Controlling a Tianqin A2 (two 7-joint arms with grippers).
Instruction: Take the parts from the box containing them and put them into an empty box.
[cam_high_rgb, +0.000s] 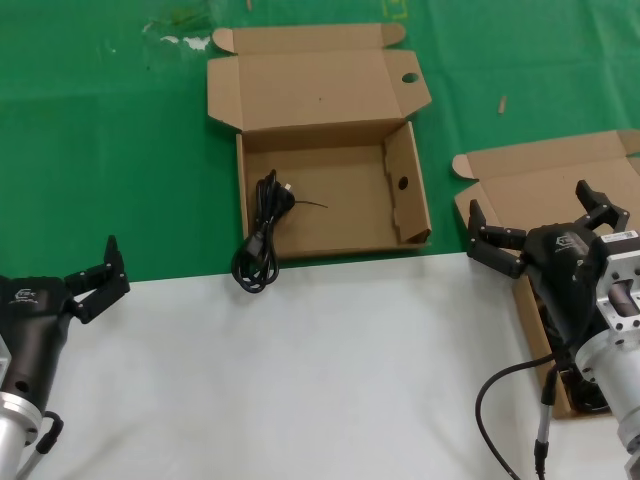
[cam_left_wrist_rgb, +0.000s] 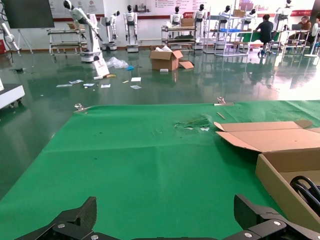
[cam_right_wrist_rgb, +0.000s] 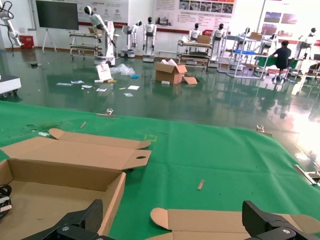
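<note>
The empty box (cam_high_rgb: 330, 190) with round finger holes lies open at centre back; it also shows in the right wrist view (cam_right_wrist_rgb: 60, 175) and the left wrist view (cam_left_wrist_rgb: 277, 182). One black cable bundle (cam_high_rgb: 262, 240) is draped over its front left corner, half inside and half on the table, also seen as a cable loop (cam_left_wrist_rgb: 306, 187). The plain-lidded box (cam_high_rgb: 545, 170) sits at the right; dark cables (cam_high_rgb: 590, 395) show inside under my right arm. My right gripper (cam_high_rgb: 545, 222) hovers open over that box (cam_right_wrist_rgb: 225, 220). My left gripper (cam_high_rgb: 95, 275) stands open at the left.
A white table top (cam_high_rgb: 320, 380) covers the front and green cloth (cam_high_rgb: 100, 150) the back. A small wood chip (cam_high_rgb: 502, 104) lies on the cloth at the back right. The right arm's black cord (cam_high_rgb: 500, 390) loops over the white top.
</note>
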